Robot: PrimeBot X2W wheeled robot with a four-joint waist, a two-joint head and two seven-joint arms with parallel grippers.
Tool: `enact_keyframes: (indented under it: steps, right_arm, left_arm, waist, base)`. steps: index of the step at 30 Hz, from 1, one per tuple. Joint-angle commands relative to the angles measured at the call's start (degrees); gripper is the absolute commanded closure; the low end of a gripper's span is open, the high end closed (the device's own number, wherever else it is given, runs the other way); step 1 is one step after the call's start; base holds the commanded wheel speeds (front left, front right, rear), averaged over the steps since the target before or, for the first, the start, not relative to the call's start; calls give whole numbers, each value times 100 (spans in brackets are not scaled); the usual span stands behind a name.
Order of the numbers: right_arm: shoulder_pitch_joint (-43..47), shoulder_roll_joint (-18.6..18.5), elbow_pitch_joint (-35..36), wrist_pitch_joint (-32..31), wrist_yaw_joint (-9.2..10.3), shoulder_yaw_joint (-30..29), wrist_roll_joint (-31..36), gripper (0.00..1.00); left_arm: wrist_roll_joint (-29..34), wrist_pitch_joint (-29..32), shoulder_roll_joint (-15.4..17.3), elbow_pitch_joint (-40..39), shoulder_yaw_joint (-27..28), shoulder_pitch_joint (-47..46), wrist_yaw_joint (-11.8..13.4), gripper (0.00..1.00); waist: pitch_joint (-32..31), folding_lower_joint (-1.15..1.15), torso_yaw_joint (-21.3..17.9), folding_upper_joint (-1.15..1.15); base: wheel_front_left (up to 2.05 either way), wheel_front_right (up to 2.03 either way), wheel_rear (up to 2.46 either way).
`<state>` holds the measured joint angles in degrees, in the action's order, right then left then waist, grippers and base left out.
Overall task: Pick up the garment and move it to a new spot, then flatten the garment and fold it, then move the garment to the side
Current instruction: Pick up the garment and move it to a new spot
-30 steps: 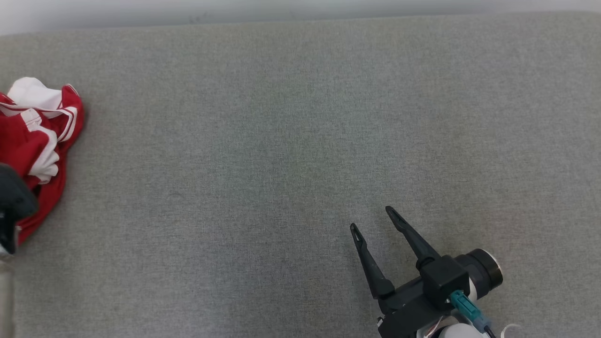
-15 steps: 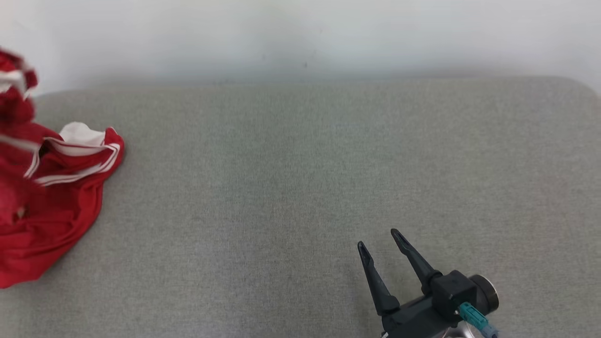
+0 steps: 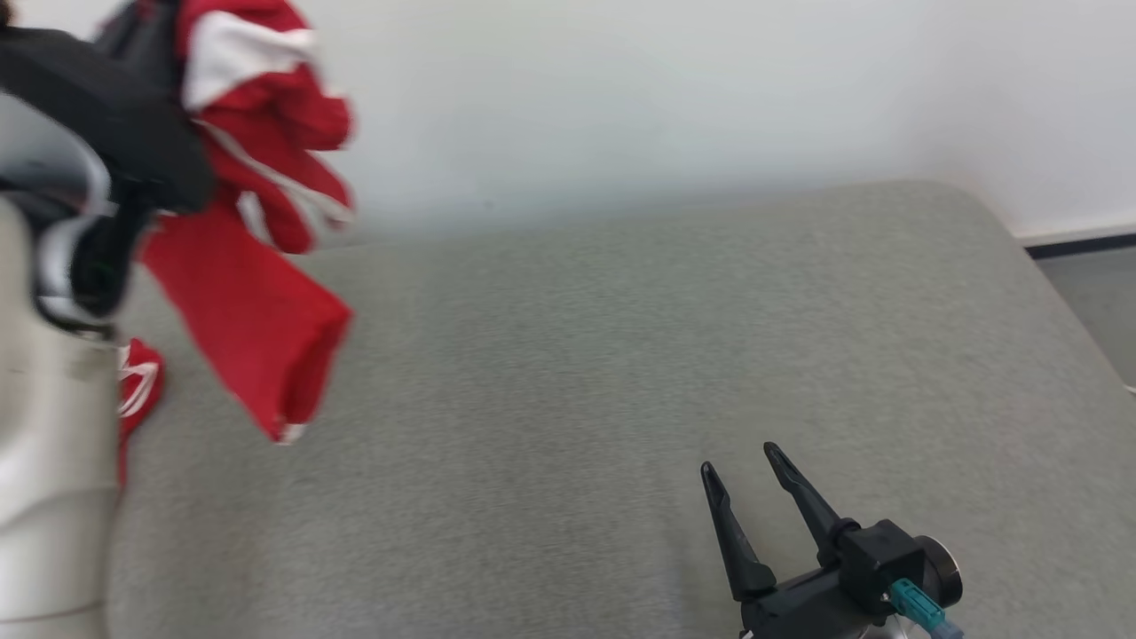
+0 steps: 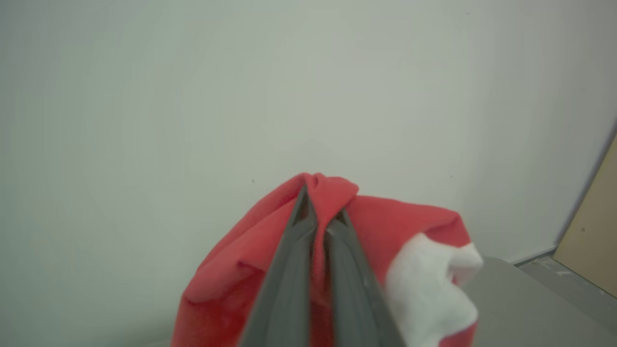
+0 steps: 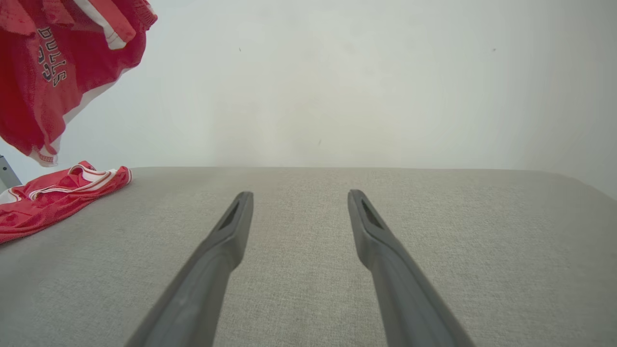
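Left wrist view: the left hand is closed tight on one red and white garment, held up in the air. In the head view, the right hand is open and empty, low over the grey table. A second red piece lies on the table, at its left.
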<state>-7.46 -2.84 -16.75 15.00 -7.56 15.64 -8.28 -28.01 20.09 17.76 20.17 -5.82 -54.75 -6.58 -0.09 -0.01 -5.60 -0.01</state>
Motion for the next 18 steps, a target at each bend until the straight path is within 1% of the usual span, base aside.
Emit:
enact_keyframes:
  steps: [1,4,8,9,13,15,18]
  right_arm:
    - [10,-8,0,20,14,-35,23,0]
    - [1,-7,20,17,14,-78,71,0]
    - [52,-7,31,14,14,-205,137,0]
    - [49,-7,42,15,14,-206,142,0]
    - [-48,-5,101,15,14,-177,129,0]
    - [-105,-5,141,15,14,-158,99,0]
    - [-125,-5,200,15,14,-182,71,0]
  left_arm:
    - [-51,-38,-110,-48,-66,115,-20,100]
    - [-268,-117,-423,-246,-227,277,-34,100]
    - [-556,-388,-913,-357,-420,647,-52,100]
    - [-585,-464,-994,-344,-460,750,-56,100]
    - [-725,-704,-1226,-5,-662,1206,-69,100]
    - [-698,-811,-1272,260,-760,1412,-64,100]
    - [-741,-946,-1305,709,-816,1659,-39,100]
  waist:
    - [16,1,-502,1]
    - [105,1,-822,1]
    - [238,1,-1132,1]
    - [282,1,-1198,1]
    - [448,1,-1433,1]
    - [537,1,-1501,1]
    - [629,1,-1503,1]
  base:
    - [0,0,0]
    - [0,0,0]
    - [0,0,0]
    - [0,0,0]
    - [0,0,0]
    - [0,0,0]
    - [0,0,0]
